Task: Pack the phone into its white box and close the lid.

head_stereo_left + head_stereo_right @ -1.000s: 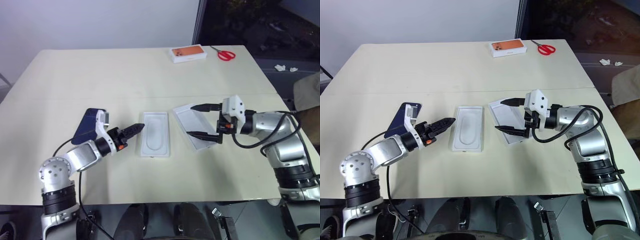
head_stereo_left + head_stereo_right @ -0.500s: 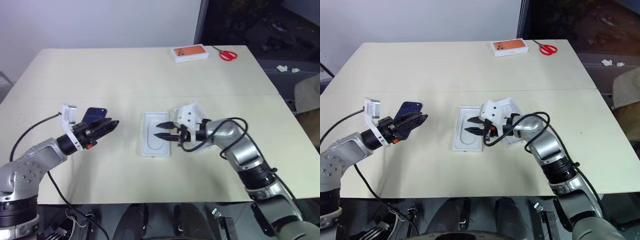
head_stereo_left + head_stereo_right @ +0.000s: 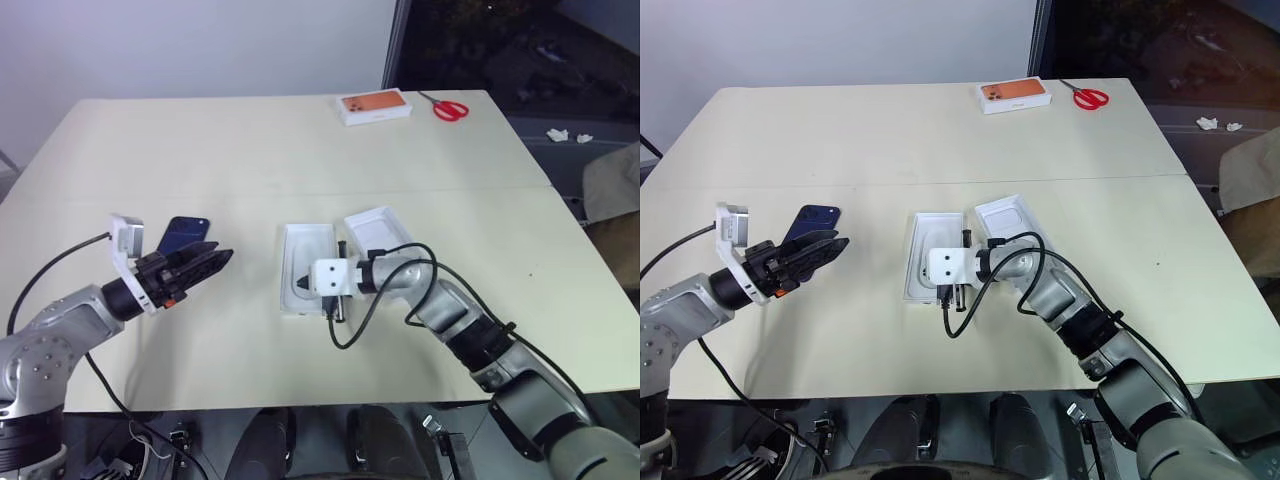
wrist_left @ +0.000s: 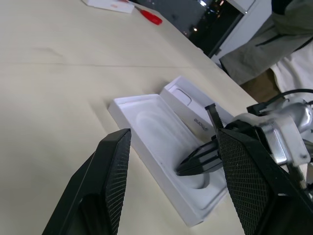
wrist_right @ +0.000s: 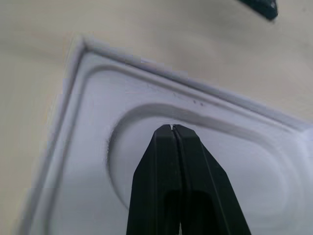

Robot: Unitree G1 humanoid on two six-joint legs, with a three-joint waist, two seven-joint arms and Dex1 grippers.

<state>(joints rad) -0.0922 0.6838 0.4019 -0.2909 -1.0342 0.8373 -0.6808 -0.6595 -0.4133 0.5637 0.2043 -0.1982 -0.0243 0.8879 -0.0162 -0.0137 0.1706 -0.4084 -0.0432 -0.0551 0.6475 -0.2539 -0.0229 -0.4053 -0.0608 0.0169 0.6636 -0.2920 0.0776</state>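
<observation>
White box [image 3: 300, 262] holds right gripper [image 5: 173, 128] pinched together; table [image 3: 250, 150] bare beyond.

Lid lettering: you've got small dark print along the side of the white cardboard lid [image 4: 203, 122], too small to read.
Orange-printed white box [image 3: 375, 106]: nothing you can read there.

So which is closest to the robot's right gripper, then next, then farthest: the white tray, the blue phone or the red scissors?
Seen from the head camera:
1. White tray: right under the right gripper.
2. Blue phone: off to its left, by the left gripper.
3. Red scissors: far table edge, to the right.
</observation>
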